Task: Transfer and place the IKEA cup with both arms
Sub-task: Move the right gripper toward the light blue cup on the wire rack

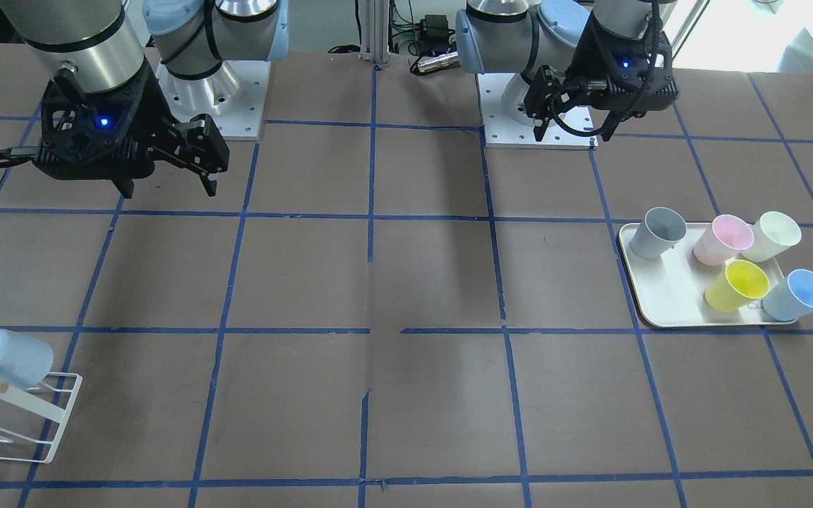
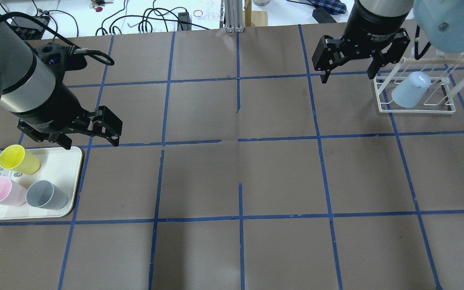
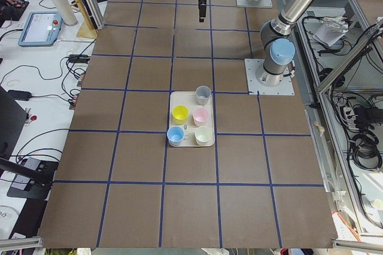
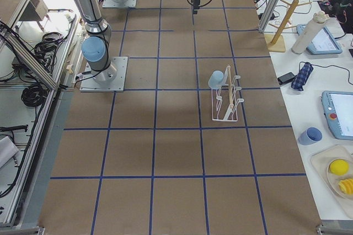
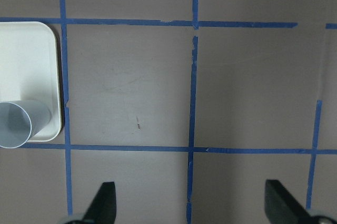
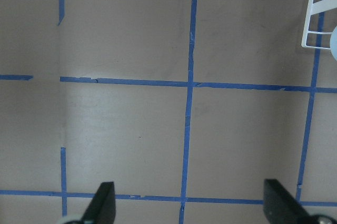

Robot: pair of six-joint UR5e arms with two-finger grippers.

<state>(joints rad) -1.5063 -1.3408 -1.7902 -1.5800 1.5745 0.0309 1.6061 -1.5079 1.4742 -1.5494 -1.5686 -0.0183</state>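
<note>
Apart, IKEA cup [image 1: 8,358] on rack [image 2: 437,96], crowded tray [image 1: 667,289]

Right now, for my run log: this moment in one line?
left gripper open, empty | right gripper open, empty | pale-blue plastic tumbler inverted on white wire rack | second pale-blue tumbler on cream tray
</note>
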